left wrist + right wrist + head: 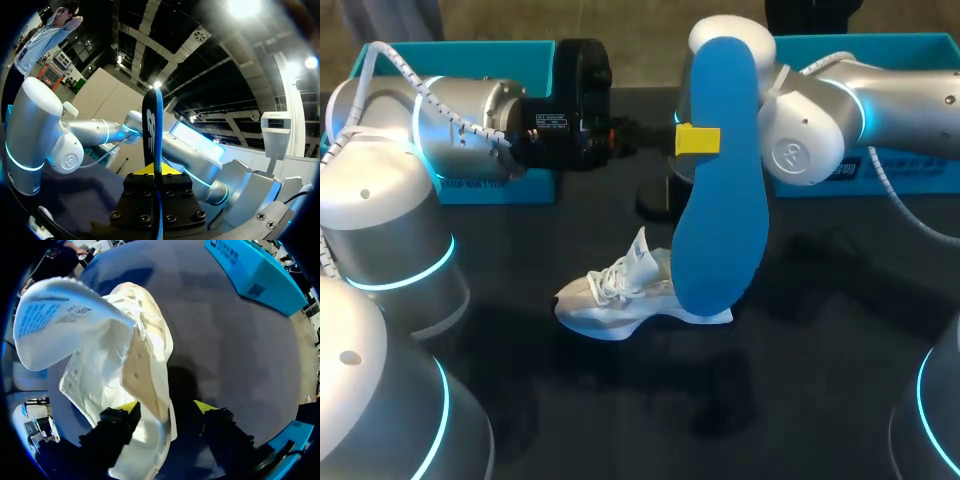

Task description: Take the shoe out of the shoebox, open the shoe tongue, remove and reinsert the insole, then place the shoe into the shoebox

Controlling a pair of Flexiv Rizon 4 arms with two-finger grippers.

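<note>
Insole [720, 200] is out, hanging upright over the shoe [610, 300] near the middle of the counter [820, 390], wide end down but still high above the heel opening. Left fingers [698, 139] pinch it edge-on, up toward the narrow end. Right fingers [129, 407] stand wide with the shoe's heel wall between them, not clamped on it as far as I can see. Tongue [60, 320] is flipped up and forward, so the opening is exposed. Shoebox [920, 165] sits at the far edge, well apart.

Reads as the reinsert step. To do it well:
- Close the right fingers on the heel wall first so the shoe can't skate (it looks light).
- Tip the insole toward the toe and feed the wide end in under the tongue at a shallow angle.
- Slide it forward, releasing only once the narrow end drops behind the heel wall.

A steep entry would likely buckle it
</note>
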